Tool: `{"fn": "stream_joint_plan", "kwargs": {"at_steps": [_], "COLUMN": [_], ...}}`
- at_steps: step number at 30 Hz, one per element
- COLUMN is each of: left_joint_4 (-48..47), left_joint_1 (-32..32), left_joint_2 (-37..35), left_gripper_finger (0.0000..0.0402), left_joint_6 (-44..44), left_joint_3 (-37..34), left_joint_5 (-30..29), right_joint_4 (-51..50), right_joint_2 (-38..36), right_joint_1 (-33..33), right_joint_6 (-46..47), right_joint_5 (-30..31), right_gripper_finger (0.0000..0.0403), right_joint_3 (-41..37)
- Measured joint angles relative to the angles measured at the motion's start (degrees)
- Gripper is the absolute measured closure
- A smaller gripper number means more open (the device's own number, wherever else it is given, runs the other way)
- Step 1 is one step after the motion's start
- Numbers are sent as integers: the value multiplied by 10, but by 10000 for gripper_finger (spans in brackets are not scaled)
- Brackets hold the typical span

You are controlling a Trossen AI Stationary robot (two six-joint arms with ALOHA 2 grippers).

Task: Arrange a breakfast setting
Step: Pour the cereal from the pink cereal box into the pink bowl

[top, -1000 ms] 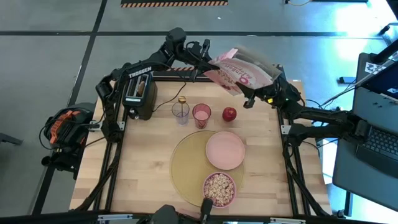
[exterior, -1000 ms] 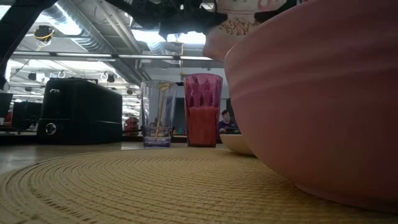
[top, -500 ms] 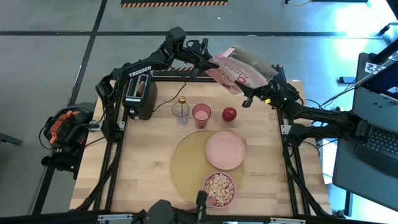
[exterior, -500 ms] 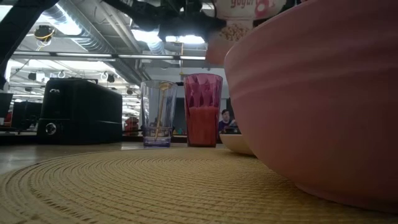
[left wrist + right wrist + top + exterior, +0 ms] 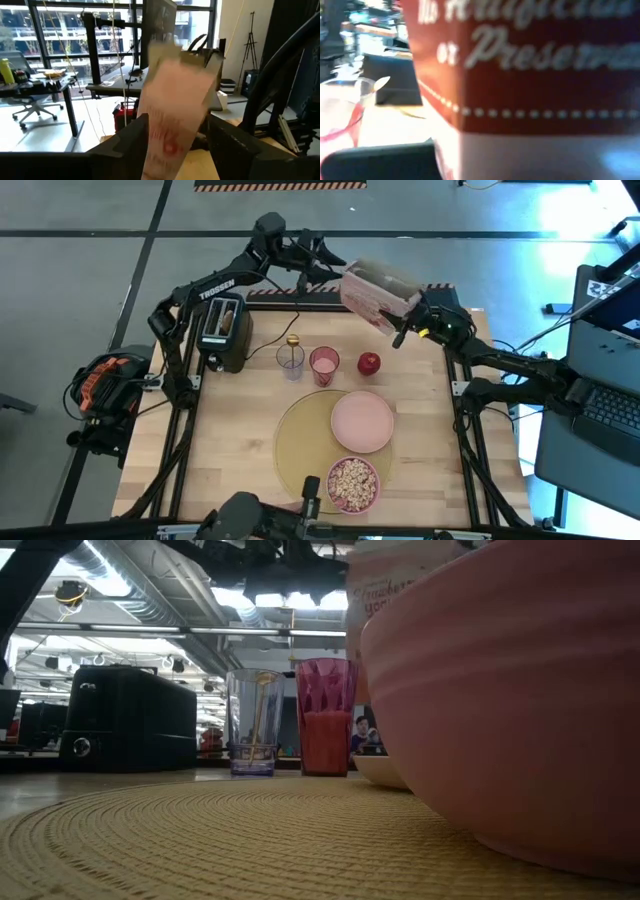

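A: Where is the cereal box (image 5: 378,292) right now?

B: It is hanging in the air above the far edge of the table (image 5: 235,445), tilted; the right gripper (image 5: 412,323) is gripping it from the right side, and its wrist view is filling almost entirely with the box's red and white print; the fingers are clamped against the box.

A: And the left gripper (image 5: 325,263)?

B: It is hanging just beside the box's left side, at the far edge of the table; its two dark fingers (image 5: 131,137) are standing spread on either side of the box in its wrist view; I am not seeing them pressing on it, so they are looking parted and holding nothing.

A: How is the setting itself lying?

B: The tan placemat (image 5: 300,442) is lying at the middle of the table toward the near side; the pale pink plate (image 5: 362,421) is resting on its far right part; the pink bowl (image 5: 352,484), filled with cereal, is sitting at the mat's near right edge.

A: The smaller pieces?

B: The red apple (image 5: 369,363) is lying beyond the plate, off the mat; the gold spoon (image 5: 293,346) is standing in a clear glass (image 5: 290,363), just beside a pink glass (image 5: 324,366); the toast slice (image 5: 229,317) is sticking up from the black toaster (image 5: 223,332) at the far left.
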Motion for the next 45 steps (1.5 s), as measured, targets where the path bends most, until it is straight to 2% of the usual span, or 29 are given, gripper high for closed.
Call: {"fn": "stream_joint_plan", "kwargs": {"at_steps": [8, 12, 18, 23, 27, 31, 39, 45], "left_joint_4": [-1, -1, -17, -18, -18, -18, -18, -18], "left_joint_1": [5, 4, -5, -9, -9, -8, -9, -9], "left_joint_2": [-34, -49, -62, -62, -62, -62, -62, -62], "left_gripper_finger": [218, 218, 218, 218, 220, 221, 221, 221], "left_joint_6": [-45, -61, -66, -108, -122, -122, -119, -117], "left_joint_3": [0, 0, 0, 0, -1, -1, -1, -1], "left_joint_5": [23, 46, 61, 117, 145, 147, 148, 150], "right_joint_4": [30, 93, 91, 51, 32, 32, 39, 33], "right_joint_2": [96, 169, 280, 354, 391, 415, 433, 434], "right_joint_1": [-113, -139, -167, -182, -189, -204, -213, -213], "right_joint_6": [-12, -12, -12, -11, -14, -15, -15, -7], "right_joint_5": [-228, -292, -416, -506, -521, -502, -501, -485], "right_gripper_finger": [293, 293, 293, 293, 293, 293, 291, 244], "right_joint_3": [0, 9, 86, 157, 182, 184, 186, 185]}}
